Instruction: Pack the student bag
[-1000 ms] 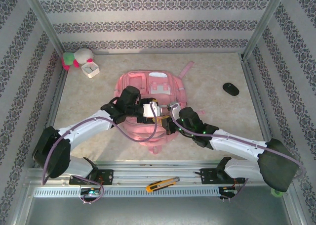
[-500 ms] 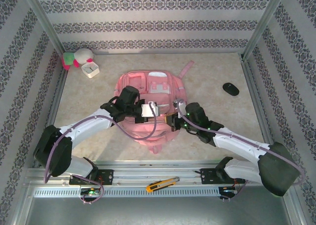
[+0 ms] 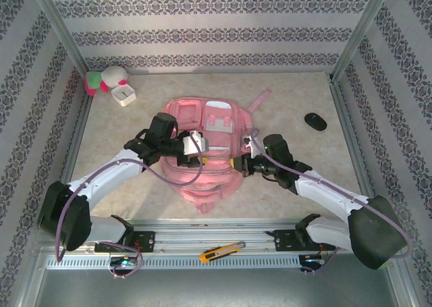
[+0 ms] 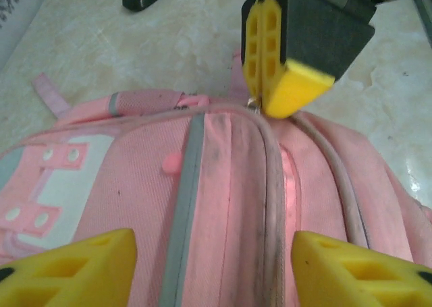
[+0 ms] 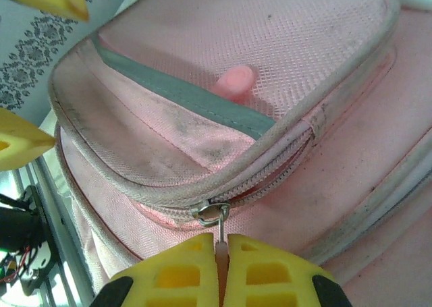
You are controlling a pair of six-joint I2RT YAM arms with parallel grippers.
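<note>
The student bag (image 3: pixel 202 180), a large soft pink fabric backpack, lies flat at the centre of the pale bench (image 3: pixel 307 98). At its 4 o'clock edge the right tool (image 5: pixel 221 253) is clamped tight on the pale zip pull (image 5: pixel 219 243), which hangs from a metal ring. The left tool (image 4: pixel 212 253) hangs over the bag's middle, fingers apart, gripping nothing. To run the zip well, I judge the right tool should draw low along the curved seam. The left tool should press the fabric down towards 9 o'clock so the bag cannot slide.
</note>
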